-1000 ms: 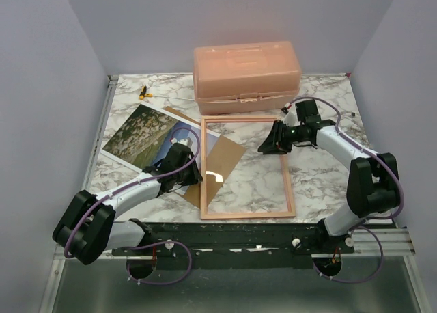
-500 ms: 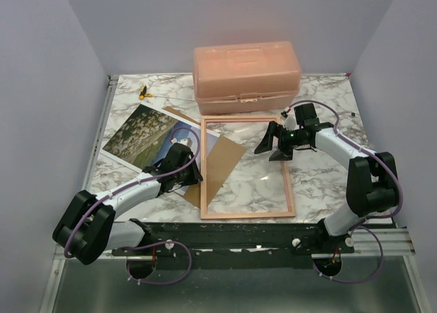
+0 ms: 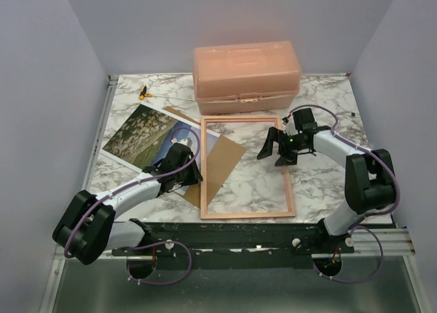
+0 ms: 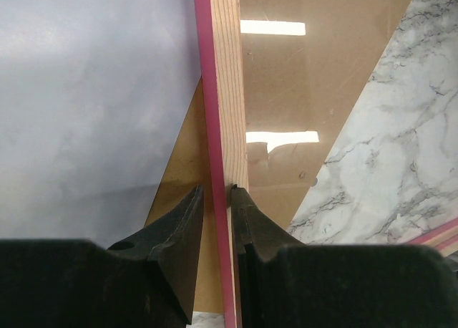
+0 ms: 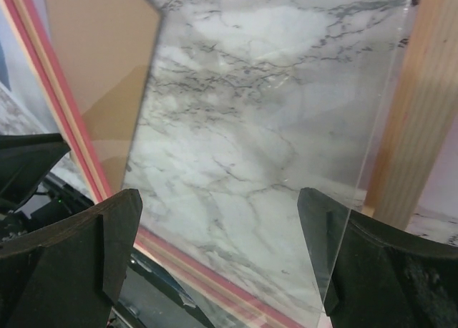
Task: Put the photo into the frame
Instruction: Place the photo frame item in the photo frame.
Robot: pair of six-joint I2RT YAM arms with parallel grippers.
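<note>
Frame: pinkish-red and light wood border with a clear pane, lying on the marble worktop in front of the salmon-pink box. It overlaps the brown backing board, which shows through the pane. Photo: picture side up on the worktop to the left of the frame, its far right corner running under the frame's left border; not yet in the frame. Left gripper: fingers clenched on the frame's left border, one on each side of the wooden rail. Right gripper: a second ago its fingers were nearly closed at the frame's right border. Now they are spread wide and released, reaching under the pane's raised edge by that border and grasping nothing. The frame itself shows no clear shift. Assessment: the left arm alone now steadies the frame, and the right arm is free, probably to lift the pane. The insertion itself remains undone.
</note>
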